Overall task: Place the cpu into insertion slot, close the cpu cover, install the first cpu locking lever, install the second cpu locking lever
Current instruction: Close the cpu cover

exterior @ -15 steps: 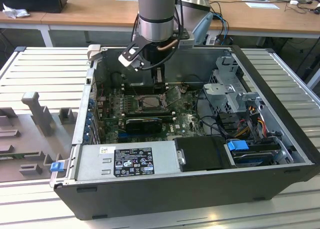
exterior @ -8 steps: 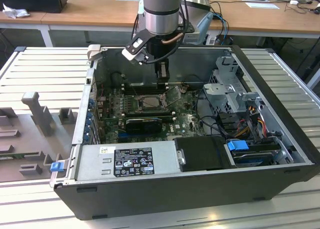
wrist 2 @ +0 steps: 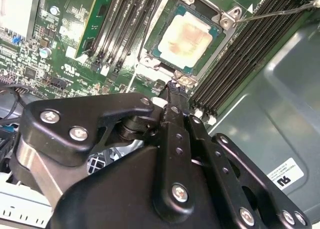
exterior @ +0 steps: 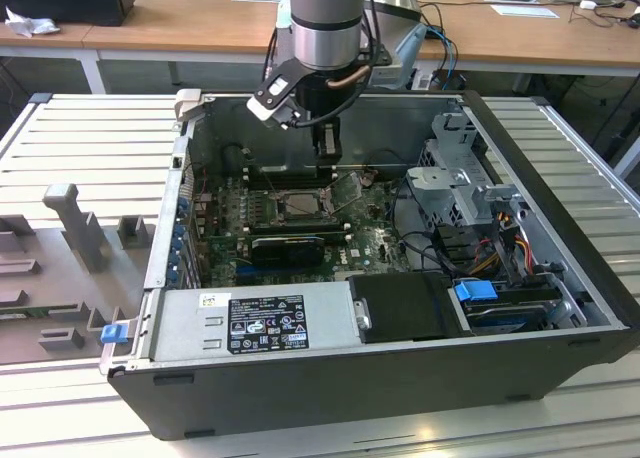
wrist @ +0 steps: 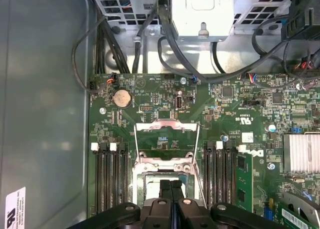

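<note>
The cpu [wrist 2: 184, 36], pale-topped with a smeared patch, lies flat inside the insertion slot [wrist 2: 226, 20] on the green board. The cpu cover [wrist: 167, 126] stands swung open off the slot, its window showing board behind it; in the exterior view the cpu cover [exterior: 347, 187] tilts up beside the insertion slot [exterior: 295, 205]. Thin wire locking levers [wrist: 198, 144] stand raised along the cover's sides. My gripper [exterior: 327, 150] hangs just above the slot's edge. Its black fingers are shut together on nothing, with the gripper [wrist 2: 175, 86] tip close over the slot rim and the gripper [wrist: 171, 185] pointing at the cover hinge.
Long black memory slots [wrist: 112, 179] flank the socket on both sides. A grey drive cage [exterior: 465, 183] with cables [exterior: 505, 243] fills the case on the exterior view's right. The power supply [exterior: 255, 318] lies along the near case wall. A heatsink [wrist: 302, 151] sits on the board.
</note>
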Tool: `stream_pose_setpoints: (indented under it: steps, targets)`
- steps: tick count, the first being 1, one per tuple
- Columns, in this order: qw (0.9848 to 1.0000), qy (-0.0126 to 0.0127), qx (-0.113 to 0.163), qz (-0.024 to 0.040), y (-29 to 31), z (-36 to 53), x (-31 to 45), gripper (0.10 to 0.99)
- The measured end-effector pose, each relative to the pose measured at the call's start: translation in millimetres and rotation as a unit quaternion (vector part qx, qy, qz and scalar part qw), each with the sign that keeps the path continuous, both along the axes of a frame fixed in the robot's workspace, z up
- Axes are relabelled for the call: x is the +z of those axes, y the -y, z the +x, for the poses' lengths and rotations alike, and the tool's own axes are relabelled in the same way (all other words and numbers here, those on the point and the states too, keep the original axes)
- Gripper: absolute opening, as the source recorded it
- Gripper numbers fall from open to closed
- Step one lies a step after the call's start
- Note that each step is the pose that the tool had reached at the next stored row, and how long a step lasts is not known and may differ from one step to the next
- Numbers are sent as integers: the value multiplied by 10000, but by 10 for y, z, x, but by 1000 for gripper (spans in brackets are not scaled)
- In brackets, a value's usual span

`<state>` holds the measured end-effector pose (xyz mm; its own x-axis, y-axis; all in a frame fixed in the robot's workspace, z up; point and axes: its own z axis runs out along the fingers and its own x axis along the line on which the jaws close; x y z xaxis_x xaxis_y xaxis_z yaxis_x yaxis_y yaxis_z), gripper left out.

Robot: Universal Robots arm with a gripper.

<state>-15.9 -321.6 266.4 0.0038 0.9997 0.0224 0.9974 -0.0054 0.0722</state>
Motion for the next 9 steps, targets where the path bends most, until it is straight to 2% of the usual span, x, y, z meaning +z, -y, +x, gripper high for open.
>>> stream_pose_setpoints:
  steps: [9]
  targets:
    - [10000, -17, 0, 24, 0, 71, 0, 106]
